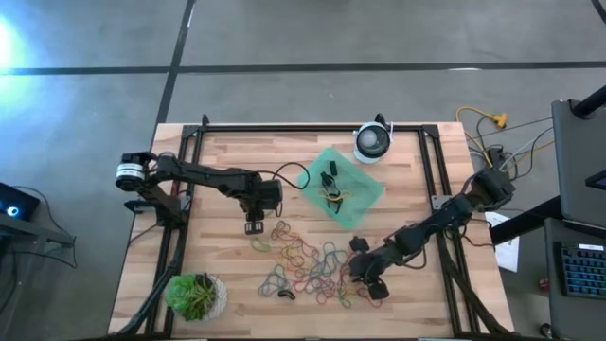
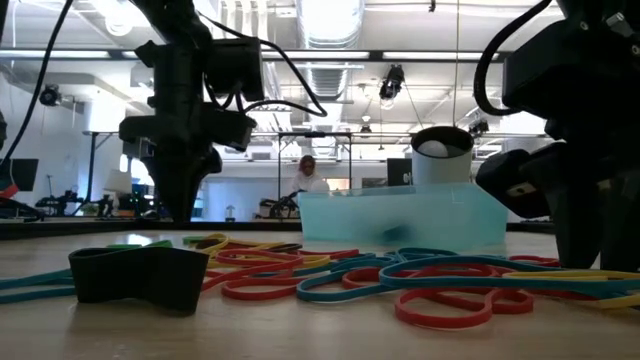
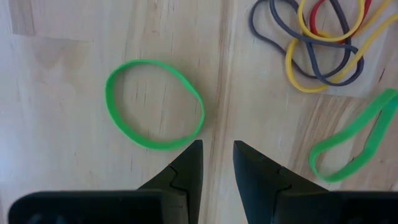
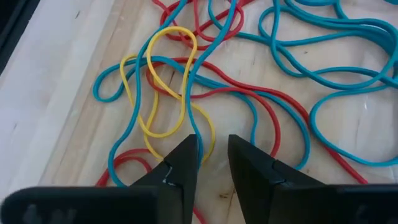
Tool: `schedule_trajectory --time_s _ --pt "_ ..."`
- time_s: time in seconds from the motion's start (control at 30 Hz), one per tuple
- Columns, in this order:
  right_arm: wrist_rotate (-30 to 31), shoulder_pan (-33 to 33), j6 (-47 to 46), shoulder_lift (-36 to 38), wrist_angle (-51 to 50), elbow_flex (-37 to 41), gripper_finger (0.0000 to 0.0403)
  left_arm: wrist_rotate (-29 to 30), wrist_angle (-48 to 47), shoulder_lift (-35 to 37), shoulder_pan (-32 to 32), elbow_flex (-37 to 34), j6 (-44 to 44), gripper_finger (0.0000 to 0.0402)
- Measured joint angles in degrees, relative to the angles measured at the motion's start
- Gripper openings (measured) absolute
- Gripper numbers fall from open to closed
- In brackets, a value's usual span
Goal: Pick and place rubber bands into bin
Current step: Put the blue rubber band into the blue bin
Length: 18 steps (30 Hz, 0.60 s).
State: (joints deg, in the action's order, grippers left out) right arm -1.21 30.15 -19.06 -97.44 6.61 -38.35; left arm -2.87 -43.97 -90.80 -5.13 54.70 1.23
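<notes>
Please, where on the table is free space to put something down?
Bare wood lies between the left gripper and the potted plant, and behind the bin. The middle front, around the rubber bands and right gripper, is crowded.
</notes>
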Motion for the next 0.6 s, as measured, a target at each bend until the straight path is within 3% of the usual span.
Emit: schedule_trajectory --time_s 0.23,0.6 --pt "-0.16 1.10 4.62 2.19 -0.66 0.22 0.0014 0.00 0.01 0.00 0.00 -0.02 0.02 0.0073" --pt "1.96 1.62 9.23 6.45 -3.99 -1.45 0.0009 0.02 0.02 0.00 0.02 -0.02 0.00 0.0073"
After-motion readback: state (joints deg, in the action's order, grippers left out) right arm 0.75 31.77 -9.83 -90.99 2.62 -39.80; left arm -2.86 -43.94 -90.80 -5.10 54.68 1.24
